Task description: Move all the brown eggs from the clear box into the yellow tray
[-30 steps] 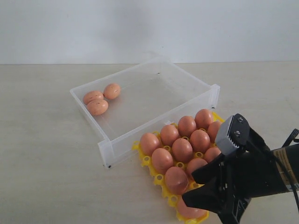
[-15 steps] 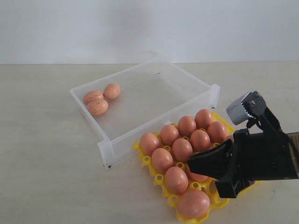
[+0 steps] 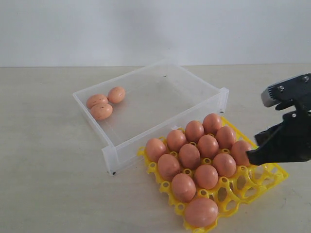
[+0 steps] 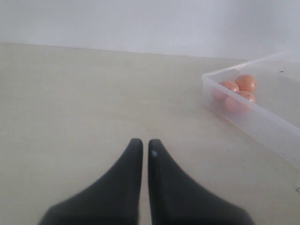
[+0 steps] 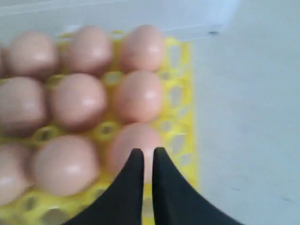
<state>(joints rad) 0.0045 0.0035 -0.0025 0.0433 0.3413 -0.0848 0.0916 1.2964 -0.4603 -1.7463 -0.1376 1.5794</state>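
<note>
Three brown eggs [image 3: 101,111] lie together in the far left corner of the clear box [image 3: 146,138]; the left wrist view shows those eggs [image 4: 239,102] behind the box wall [image 4: 262,126]. The yellow tray [image 3: 257,182] stands in front of the box, with several brown eggs [image 3: 189,155] in its cups. My right gripper [image 3: 250,158] hangs shut and empty at the tray's right side. Its tips [image 5: 148,152] are above an egg [image 5: 136,140] in the outer row of the tray [image 5: 180,93]. Over bare table, my left gripper [image 4: 145,143] is shut and holds nothing.
The tray's right-hand cups [image 3: 243,187] next to my right gripper are unfilled. The box's front wall stands close against the tray's back edge. Pale bare tabletop [image 3: 48,184] spreads left of the box and tray, and a white wall rises behind.
My right gripper stood open around an egg at the tray's near corner. It left the egg in its cup, drew back up to the right and shut. The left gripper was already shut and has not moved.
</note>
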